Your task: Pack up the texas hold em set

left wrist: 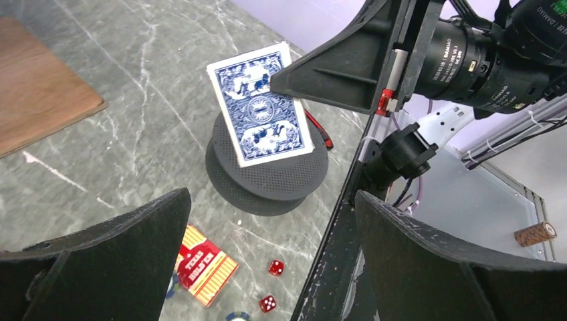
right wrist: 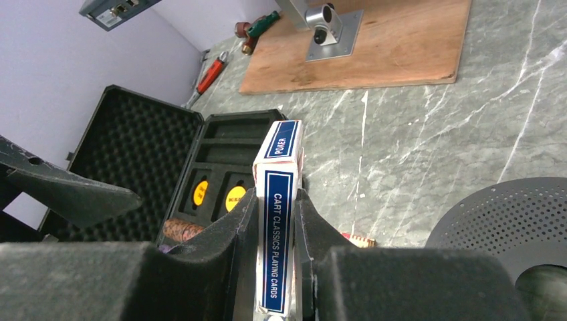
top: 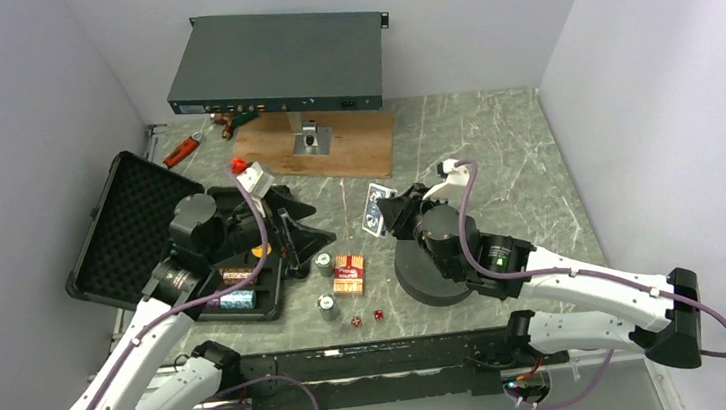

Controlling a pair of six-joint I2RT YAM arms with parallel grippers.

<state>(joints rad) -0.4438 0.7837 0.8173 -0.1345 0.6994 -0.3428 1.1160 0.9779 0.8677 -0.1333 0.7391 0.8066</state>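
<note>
Blue card box [right wrist: 277, 227], pinched across its broad faces, is clamped in my right gripper [right wrist: 276, 200]. The open black case [right wrist: 134, 154] lies off to my left, far nearer my left gripper [top: 301, 226], which hangs there spread wide and empty. I reckon the box must cross leftward.
</note>
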